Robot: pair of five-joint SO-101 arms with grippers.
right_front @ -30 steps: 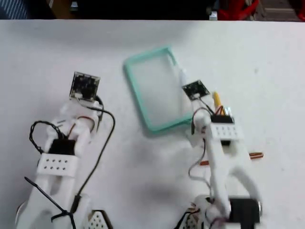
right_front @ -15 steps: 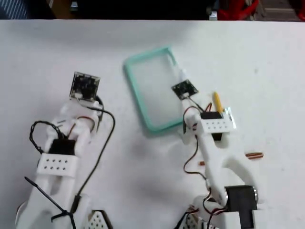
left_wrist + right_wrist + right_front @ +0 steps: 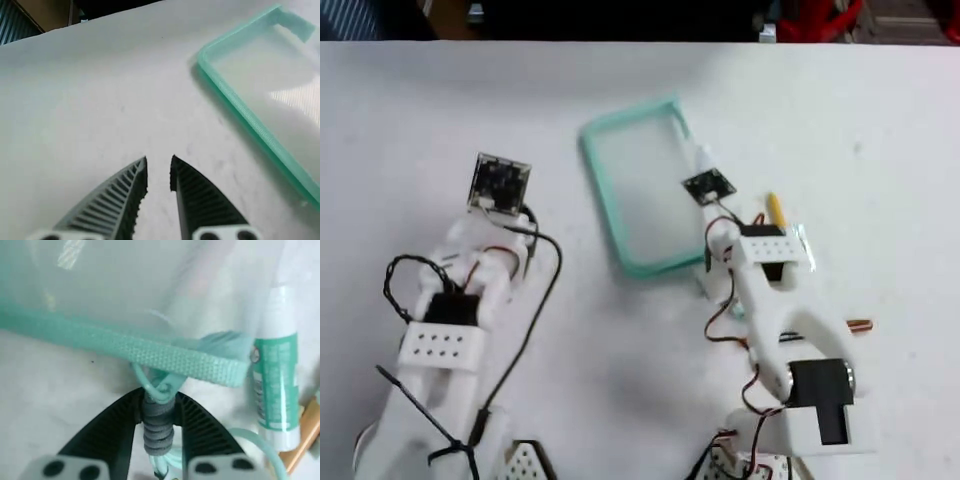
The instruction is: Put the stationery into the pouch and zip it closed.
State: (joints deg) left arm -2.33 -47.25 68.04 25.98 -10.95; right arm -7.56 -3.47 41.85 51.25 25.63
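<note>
"How does the right side look?"

"The right gripper (image 3: 158,397) is clamped on the grey zip pull (image 3: 158,427). A teal cord is looped through the pull, right at the corner of the pouch (image 3: 150,355)."

"And the stationery?"

"It's outside the pouch. A white tube (image 3: 272,385) lies just beside that corner. Next to it is a yellow stick (image 3: 306,437), perhaps a pencil, though little of it shows up close."

"What about the left?"

"The left gripper (image 3: 158,165) has its fingers a little apart, low over the table (image 3: 75,100). The pouch lies flat on the table, off to one side and apart from it."
</note>
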